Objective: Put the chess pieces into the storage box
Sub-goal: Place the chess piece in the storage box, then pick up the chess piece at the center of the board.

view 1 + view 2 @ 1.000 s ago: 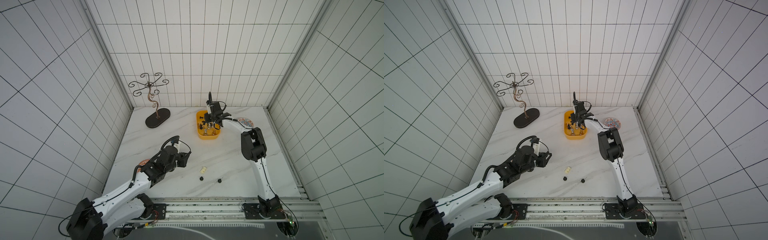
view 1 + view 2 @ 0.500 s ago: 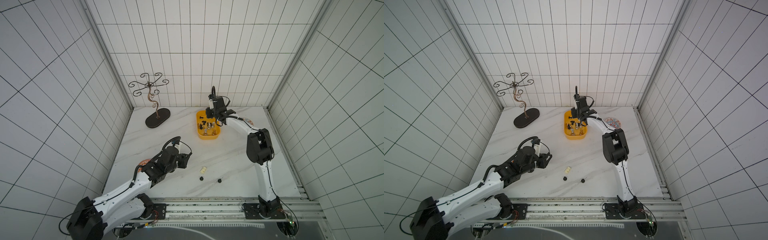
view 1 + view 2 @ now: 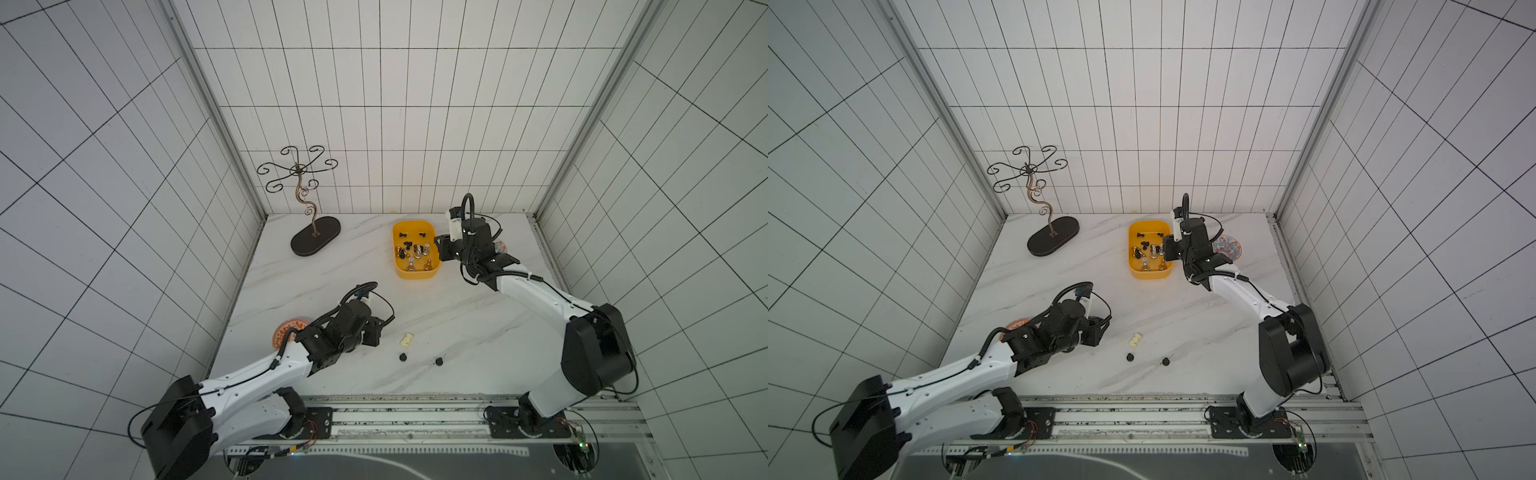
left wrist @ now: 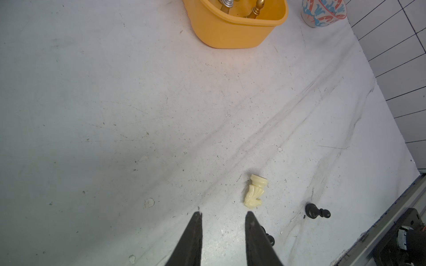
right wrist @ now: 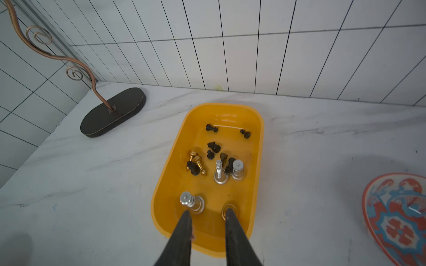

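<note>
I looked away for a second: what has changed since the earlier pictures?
The right claw moved from above the middle of the storage box toward its right edge, arm pulling back; it holds nothing. The left claw hardly moved; the cream piece and two black pawns stayed put.

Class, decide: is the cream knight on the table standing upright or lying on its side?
Lying on its side: the cream knight stretches flat along the table, round base facing sideways.
</note>
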Controlling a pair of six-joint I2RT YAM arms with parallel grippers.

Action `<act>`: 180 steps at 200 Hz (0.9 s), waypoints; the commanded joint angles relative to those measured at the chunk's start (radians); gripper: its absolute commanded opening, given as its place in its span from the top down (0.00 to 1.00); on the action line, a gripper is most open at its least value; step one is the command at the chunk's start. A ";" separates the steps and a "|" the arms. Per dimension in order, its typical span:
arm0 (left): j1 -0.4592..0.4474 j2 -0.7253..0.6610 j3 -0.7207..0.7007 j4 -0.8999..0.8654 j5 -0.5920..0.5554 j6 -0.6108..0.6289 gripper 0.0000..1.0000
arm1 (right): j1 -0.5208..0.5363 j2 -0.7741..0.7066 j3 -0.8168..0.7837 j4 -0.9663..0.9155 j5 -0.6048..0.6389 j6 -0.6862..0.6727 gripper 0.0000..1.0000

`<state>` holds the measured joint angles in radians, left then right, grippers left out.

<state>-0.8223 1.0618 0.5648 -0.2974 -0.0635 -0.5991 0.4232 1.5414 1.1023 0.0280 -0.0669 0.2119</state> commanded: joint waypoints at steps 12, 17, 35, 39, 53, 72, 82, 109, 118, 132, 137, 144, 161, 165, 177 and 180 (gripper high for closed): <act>-0.051 0.016 0.025 0.007 -0.032 -0.020 0.69 | 0.000 -0.145 -0.212 0.009 -0.014 0.049 0.73; -0.056 0.022 0.023 0.011 -0.032 -0.020 0.69 | 0.002 -0.161 -0.236 0.003 -0.017 0.052 0.73; -0.068 0.047 0.022 0.026 -0.024 -0.014 0.69 | 0.012 -0.204 -0.306 -0.033 -0.015 0.055 0.73; -0.070 0.054 0.022 0.028 -0.023 -0.015 0.69 | 0.014 -0.211 -0.320 -0.045 -0.013 0.055 0.73; -0.079 0.073 0.020 0.038 -0.012 -0.014 0.69 | 0.025 -0.246 -0.359 -0.087 -0.008 0.057 0.73; -0.091 0.105 0.027 0.042 0.001 -0.007 0.69 | 0.044 -0.307 -0.424 -0.106 0.006 0.074 0.73; -0.100 0.120 0.031 0.042 0.008 -0.008 0.69 | 0.052 -0.335 -0.456 -0.109 0.009 0.090 0.73; -0.150 0.151 0.048 0.041 0.010 -0.022 0.69 | 0.068 -0.372 -0.509 -0.115 0.010 0.128 0.73; -0.173 0.164 0.056 0.040 0.009 -0.025 0.69 | 0.074 -0.376 -0.521 -0.114 0.010 0.136 0.73; -0.210 0.185 0.069 0.034 0.004 -0.028 0.69 | 0.081 -0.378 -0.534 -0.114 0.012 0.147 0.73; -0.222 0.194 0.072 0.034 0.000 -0.028 0.69 | 0.081 -0.379 -0.538 -0.115 0.010 0.148 0.73; -0.235 0.208 0.077 0.030 -0.001 -0.028 0.69 | 0.084 -0.378 -0.542 -0.114 0.009 0.150 0.73; -0.253 0.238 0.085 0.030 -0.003 -0.036 0.69 | 0.086 -0.381 -0.548 -0.113 0.009 0.152 0.73; -0.256 0.244 0.088 0.029 -0.004 -0.036 0.69 | 0.086 -0.382 -0.549 -0.114 0.009 0.152 0.73; -0.259 0.260 0.095 0.030 -0.004 -0.035 0.69 | 0.086 -0.382 -0.551 -0.111 0.009 0.153 0.73; -0.259 0.263 0.097 0.030 -0.005 -0.034 0.69 | 0.086 -0.381 -0.551 -0.112 0.009 0.153 0.73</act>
<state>-1.0740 1.2987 0.6315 -0.2806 -0.0551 -0.6147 0.5003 1.1751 0.6025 -0.0723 -0.0658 0.3443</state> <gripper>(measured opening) 0.312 0.269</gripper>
